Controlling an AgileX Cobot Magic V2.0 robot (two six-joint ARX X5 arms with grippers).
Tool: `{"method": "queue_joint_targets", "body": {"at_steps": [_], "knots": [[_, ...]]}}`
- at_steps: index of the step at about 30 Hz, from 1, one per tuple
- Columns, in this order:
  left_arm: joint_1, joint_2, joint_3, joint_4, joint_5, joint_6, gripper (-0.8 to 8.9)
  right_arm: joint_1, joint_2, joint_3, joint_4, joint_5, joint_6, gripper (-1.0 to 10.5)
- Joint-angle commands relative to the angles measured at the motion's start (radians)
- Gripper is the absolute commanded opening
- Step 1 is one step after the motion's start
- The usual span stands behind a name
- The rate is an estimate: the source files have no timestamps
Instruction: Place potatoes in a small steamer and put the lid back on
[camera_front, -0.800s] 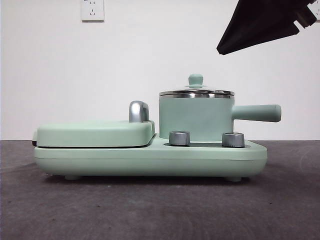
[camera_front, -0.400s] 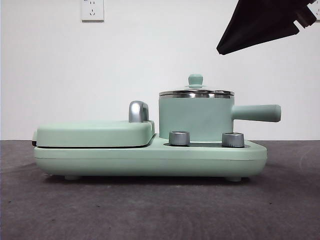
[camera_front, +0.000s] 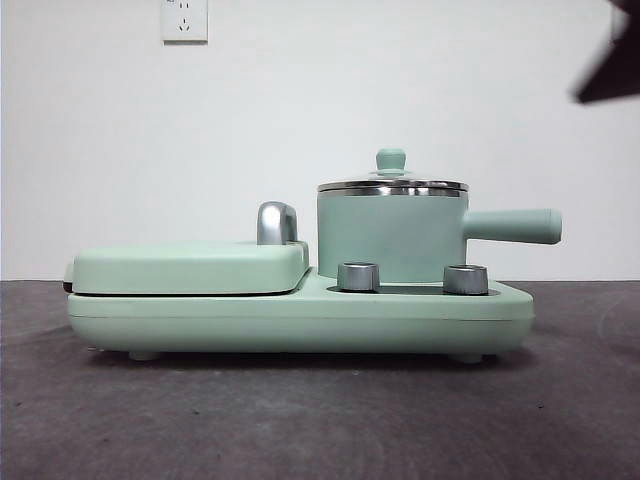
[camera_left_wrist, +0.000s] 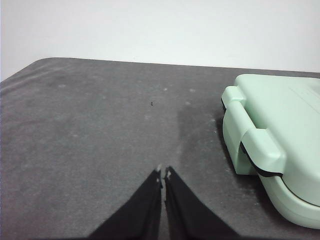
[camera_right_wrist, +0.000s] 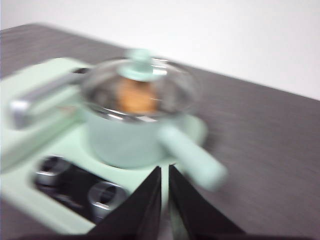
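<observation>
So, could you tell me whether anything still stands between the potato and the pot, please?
Nothing does: the potato already sits inside the pot, with the glass lid resting on top.

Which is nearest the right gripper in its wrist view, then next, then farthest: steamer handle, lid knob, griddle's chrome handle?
Right gripper:
1. Steamer handle, just beyond the jaw tips.
2. Lid knob, atop the lid, past the handle.
3. Chrome handle, on the griddle side, beyond the pot.
</observation>
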Motion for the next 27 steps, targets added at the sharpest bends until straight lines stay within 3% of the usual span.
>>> {"method": "queue_joint_targets", "body": {"at_steps": [1, 5, 11, 27], "knots": [[0.0, 0.0, -0.02, 0.01, -0.002, -0.002, 0.1, -0.087, -0.143, -0.109, 0.043, -0.003, -0.011, 0.2], [0.0, 0.0, -0.02, 0.01, -0.002, -0.002, 0.1, -0.173, -0.362, -0.243, 0.026, 0.016, -0.012, 0.2], [0.0, 0.0, -0.02, 0.01, -0.002, -0.002, 0.1, -0.214, -0.583, -0.358, -0.027, 0.047, 0.002, 0.2], [0.0, 0.0, -0.02, 0.01, -0.002, -0.002, 0.1, -0.229, -0.577, -0.357, -0.01, 0.064, 0.01, 0.2]]}}
